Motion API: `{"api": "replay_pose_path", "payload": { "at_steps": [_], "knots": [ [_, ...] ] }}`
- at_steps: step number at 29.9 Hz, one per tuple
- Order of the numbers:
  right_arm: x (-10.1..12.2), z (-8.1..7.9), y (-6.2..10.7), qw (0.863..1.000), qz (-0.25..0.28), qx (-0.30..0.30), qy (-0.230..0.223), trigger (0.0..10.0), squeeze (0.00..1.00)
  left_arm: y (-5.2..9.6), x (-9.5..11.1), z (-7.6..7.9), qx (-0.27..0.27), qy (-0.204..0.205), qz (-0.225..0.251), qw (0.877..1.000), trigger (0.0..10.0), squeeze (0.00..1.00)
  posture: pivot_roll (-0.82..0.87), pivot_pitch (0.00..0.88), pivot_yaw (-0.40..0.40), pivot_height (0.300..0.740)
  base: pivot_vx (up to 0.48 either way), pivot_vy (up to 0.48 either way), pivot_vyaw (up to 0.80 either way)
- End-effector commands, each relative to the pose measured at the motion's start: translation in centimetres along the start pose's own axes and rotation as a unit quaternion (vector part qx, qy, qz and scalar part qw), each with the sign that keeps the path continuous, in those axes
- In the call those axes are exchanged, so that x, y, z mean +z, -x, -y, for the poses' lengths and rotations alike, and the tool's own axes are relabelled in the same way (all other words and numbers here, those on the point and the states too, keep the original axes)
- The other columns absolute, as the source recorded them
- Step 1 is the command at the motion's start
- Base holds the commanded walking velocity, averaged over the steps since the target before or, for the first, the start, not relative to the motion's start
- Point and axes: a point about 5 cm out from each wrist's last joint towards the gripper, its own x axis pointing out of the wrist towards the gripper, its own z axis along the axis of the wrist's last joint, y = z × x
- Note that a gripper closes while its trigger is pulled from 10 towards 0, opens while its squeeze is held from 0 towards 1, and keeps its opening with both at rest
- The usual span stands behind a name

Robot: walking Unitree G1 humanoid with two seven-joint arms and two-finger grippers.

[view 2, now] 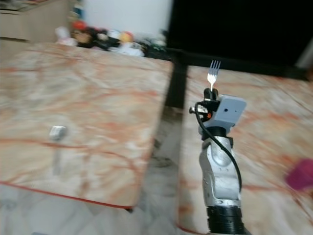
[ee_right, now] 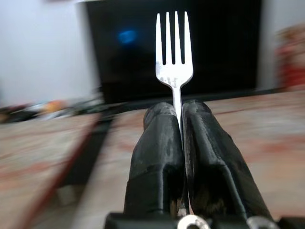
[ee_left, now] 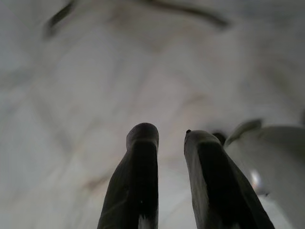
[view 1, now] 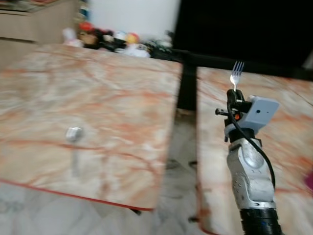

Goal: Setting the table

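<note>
Fork [ee_right: 174,52] is pinched upright in my right gripper [ee_right: 181,114], tines up, handle squeezed between the two closed fingers [ee_right: 157,157]. I see the right arm raised over the right-hand marble worktop [view 1: 288,147], just past the gap that splits it from the left-hand worktop [view 1: 98,98]. A small silvery object [view 1: 74,133], too blurred to name, lies on that left worktop, well away from the fork. My left gripper [ee_left: 164,138] hangs over pale floor, fingers slightly apart, holding nothing.
</note>
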Motion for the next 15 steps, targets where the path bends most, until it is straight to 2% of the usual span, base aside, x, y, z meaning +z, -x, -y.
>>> {"api": "replay_pose_path", "payload": {
  "at_steps": [1,15],
  "knots": [
    [0.79,-0.62,-0.2,1.0,0.019,0.007,-0.005,10.0,0.0,0.29,-0.86,-0.79,0.006,-0.007,-0.016,1.0,10.0,0.0,0.07,0.104,-0.047,0.74,0.0,-0.48,0.0],
    [1.18,-0.92,-0.36,0.999,0.028,0.018,0.007,10.0,0.0,0.35,-1.13,-0.64,0.008,-0.003,-0.022,1.0,10.0,0.0,0.06,0.117,-0.047,0.74,0.0,-0.48,0.0]
  ]
}}
